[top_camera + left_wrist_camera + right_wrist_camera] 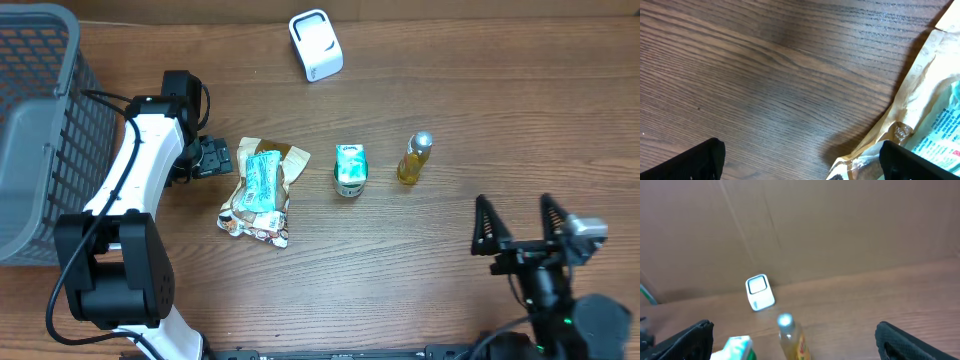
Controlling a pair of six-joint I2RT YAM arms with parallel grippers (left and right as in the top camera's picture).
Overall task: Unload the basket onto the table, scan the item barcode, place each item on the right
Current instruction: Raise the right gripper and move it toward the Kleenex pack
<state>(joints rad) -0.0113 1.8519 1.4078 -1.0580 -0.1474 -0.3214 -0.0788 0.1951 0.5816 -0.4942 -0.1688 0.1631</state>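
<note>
My left jaws stood wide just beside the snack packet (262, 185) on the surface (450, 80); my right jaws, equally wide, hung well apart.

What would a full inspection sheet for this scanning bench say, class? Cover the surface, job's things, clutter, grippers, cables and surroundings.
Surface: brown wooden table, bare wood between the items.
Job's things: white barcode scanner at the far edge; crumpled packets, green-and-white carton and yellow bottle in a row mid-table.
Clutter: nothing seen.
Grippers: left gripper open, at the packets' edge, holding nothing; right gripper open, empty, near the front edge.
Cables: black cable looping by the left arm.
Surroundings: grey mesh basket at the left; cardboard wall behind the table.
</note>
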